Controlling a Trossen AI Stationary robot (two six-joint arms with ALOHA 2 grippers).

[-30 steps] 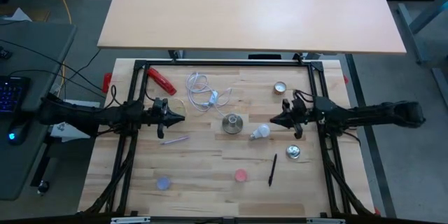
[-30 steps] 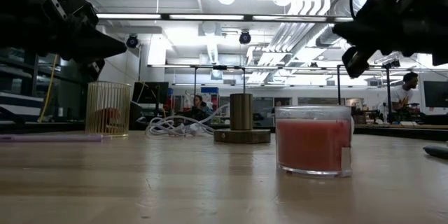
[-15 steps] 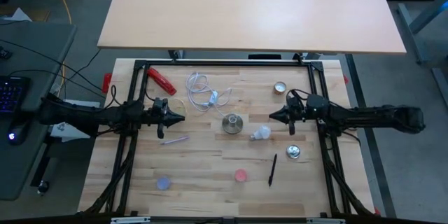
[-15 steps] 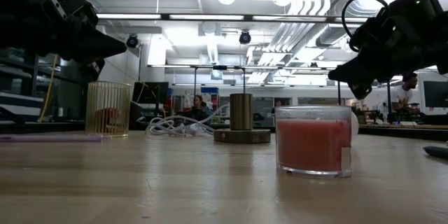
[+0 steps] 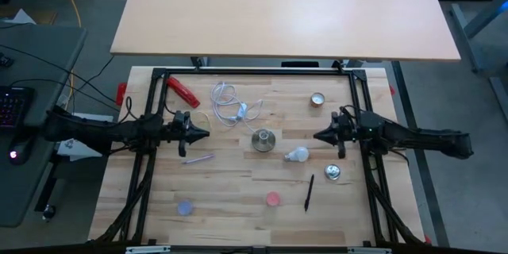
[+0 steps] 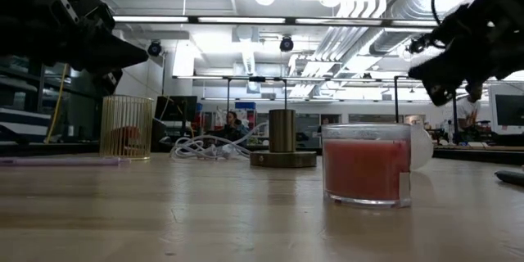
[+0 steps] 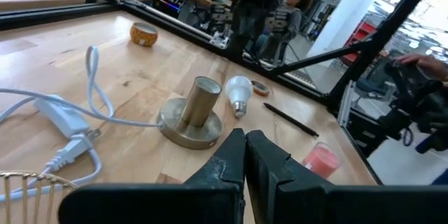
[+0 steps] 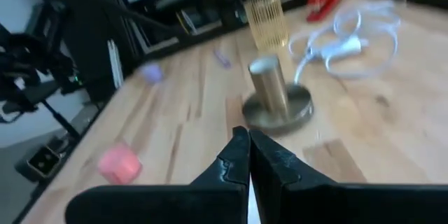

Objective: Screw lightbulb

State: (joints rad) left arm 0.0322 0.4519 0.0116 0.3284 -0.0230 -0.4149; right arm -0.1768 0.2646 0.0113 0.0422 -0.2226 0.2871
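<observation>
A pale butcher-block table point(image 5: 238, 182) framed by black rails sits in an open workshop, with shelves and seated people visible beyond it in the low view. Near the table's middle stands the brass-coloured socket stand point(image 5: 263, 139), a short upright cylinder on a round base, its mouth facing up, presumably so a bulb can be lowered and turned into it. Just to its right lies the small white frosted lightbulb point(image 5: 297, 155), resting on its side on the wood, close to the stand but not touching it; nothing holds it. The right gripper point(image 5: 318, 136) hovers above the table just right of the bulb, its two dark fingers point(image 8: 241, 157) pressed together and empty, pointed toward the stand. The bulb does not show in the right wrist view. The left gripper point(image 5: 205, 134) waits left of the stand, likewise clenched on nothing. A coiled white cable with plug point(image 5: 228, 103) lies on the far side, a pink glass candle point(image 5: 273, 199) toward the near edge, and a black pen point(image 5: 309, 192) right of it. By my reading, the pick-up has not yet begun.
</observation>
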